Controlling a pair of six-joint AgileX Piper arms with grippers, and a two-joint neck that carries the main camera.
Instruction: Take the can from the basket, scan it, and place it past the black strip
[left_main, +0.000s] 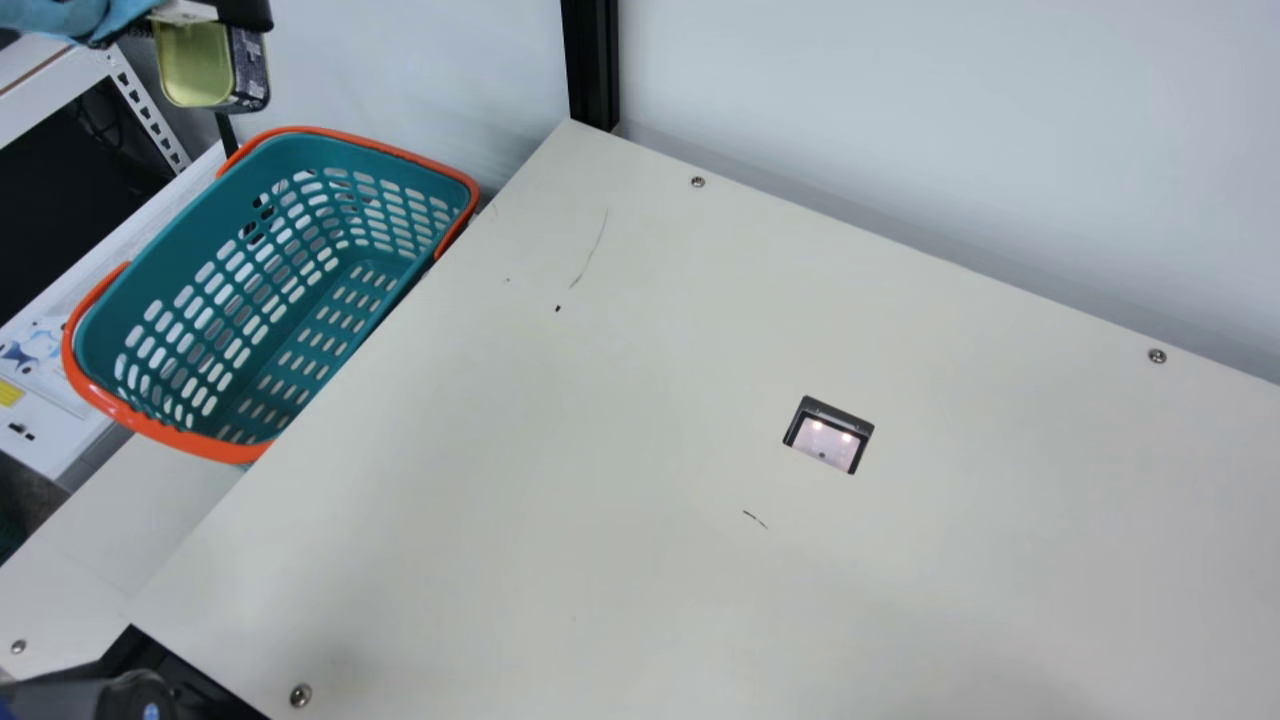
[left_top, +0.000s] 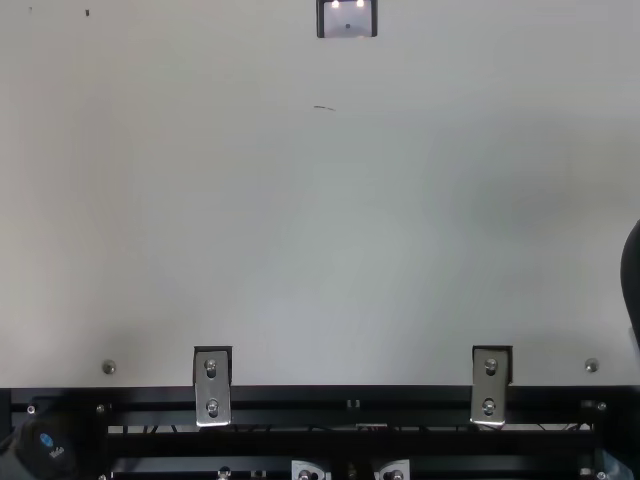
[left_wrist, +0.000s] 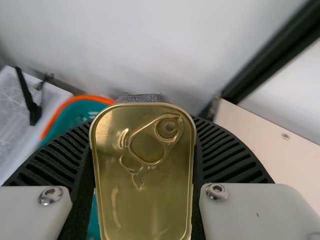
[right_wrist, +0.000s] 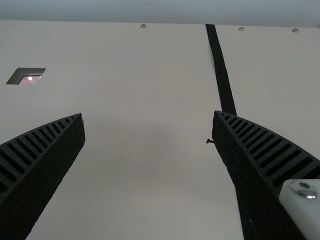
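L grip (left_wrist: 144, 131) closed on can (left_wrist: 145, 200), up nr bskt (left_main: 215, 447) | R grip (right_wrist: 149, 115) open, mt | I shd hold firm, swing clear, then go slow & lvl over scanner (left_main: 826, 442)

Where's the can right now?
Main view, upper left: the can hangs above the far end of the basket, gripped by the left gripper.

Right gripper (right_wrist: 148, 114) spread wide over cream table (right_wrist: 150, 75); black strip (right_wrist: 219, 65) partly behind one finger (right_wrist: 265, 150); scanner (right_wrist: 31, 79) beyond other.
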